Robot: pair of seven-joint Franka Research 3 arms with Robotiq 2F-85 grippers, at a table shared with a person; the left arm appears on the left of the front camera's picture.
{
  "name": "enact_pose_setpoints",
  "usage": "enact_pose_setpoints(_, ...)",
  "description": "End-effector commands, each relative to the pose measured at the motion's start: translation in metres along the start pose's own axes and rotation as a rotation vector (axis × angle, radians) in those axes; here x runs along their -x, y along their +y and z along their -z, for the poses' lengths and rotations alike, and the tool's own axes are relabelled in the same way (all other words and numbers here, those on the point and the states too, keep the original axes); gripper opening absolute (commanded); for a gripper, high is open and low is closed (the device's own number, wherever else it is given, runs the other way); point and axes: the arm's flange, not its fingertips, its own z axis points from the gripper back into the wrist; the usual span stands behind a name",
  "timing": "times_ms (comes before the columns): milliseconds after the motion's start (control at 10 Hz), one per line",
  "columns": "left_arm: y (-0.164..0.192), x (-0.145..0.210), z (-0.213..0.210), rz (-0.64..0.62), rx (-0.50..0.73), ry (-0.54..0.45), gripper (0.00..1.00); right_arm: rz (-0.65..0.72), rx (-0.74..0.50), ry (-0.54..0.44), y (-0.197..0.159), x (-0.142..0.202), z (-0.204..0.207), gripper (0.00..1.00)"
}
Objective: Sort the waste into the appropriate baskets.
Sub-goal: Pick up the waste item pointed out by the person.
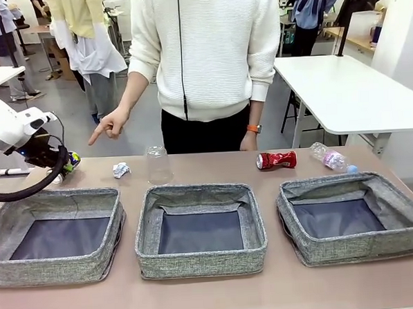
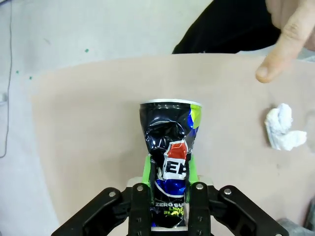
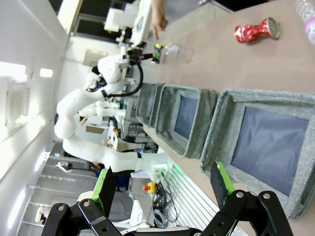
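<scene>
At far left, the left gripper (image 2: 170,167) is clenched on the crushed dark blue-silver can (image 2: 170,135) behind the left basket (image 1: 53,270), with a person's hand (image 1: 109,125) pointing down nearby. Rightward along the surface (image 1: 214,296) sit the paper ball (image 1: 121,170), clear cup (image 1: 158,164), crushed red can (image 1: 276,160) and plastic bottle (image 1: 329,158), behind the middle basket (image 1: 202,262) and right basket (image 1: 357,247). The right gripper (image 3: 162,184) hangs released, green pads wide apart.

front: across table (image 1: 200,297) toward person (image 1: 208,50) | left wrist: close above table | right wrist: rolled, shares baskets (image 1: 198,262)
</scene>
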Motion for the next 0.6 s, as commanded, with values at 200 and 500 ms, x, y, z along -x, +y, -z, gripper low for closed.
enact_pose_setpoints(200, -0.058, 0.042, -0.134, -0.078, 0.063, 0.112, 0.00, -0.027, -0.008, 0.000, 0.000, 0.001, 0.000, 1.00)
enact_pose_setpoints(500, -0.106, 0.144, -0.176, -0.018, -0.109, -0.014, 0.00, -0.027, -0.008, 0.000, 0.000, 0.001, 0.000, 1.00)
